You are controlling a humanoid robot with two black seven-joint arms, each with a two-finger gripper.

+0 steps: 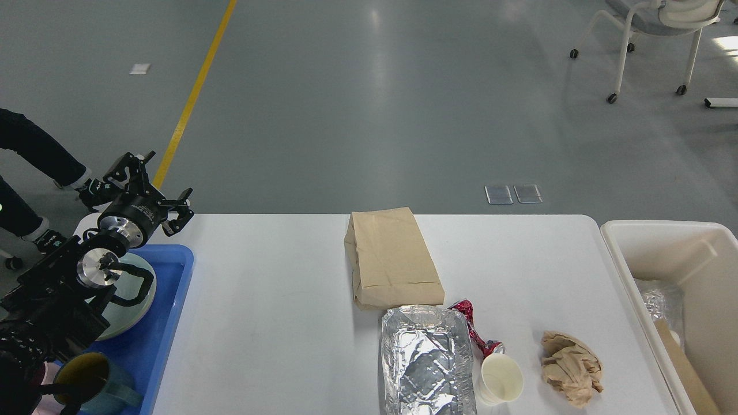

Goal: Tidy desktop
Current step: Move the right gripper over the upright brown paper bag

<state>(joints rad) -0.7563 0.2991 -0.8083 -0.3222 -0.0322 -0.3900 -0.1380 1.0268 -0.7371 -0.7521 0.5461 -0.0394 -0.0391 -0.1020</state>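
The white desktop (271,311) fills the lower view. On it lie a brown paper bag (391,258), a foil tray (425,360), a crumpled red wrapper (474,329), a white paper cup (500,379) standing upright and a crumpled brown paper (571,366). My left gripper (154,187) is open and empty, raised above the far left corner of the desktop, over the blue tray (167,323). My right gripper is out of view.
The blue tray holds a grey plate (135,305) and a dark mug (95,380). A cream-white bin (663,236) stands at the right edge with foil and brown paper inside. A person's legs (29,155) are at far left; a chair (651,34) stands far right.
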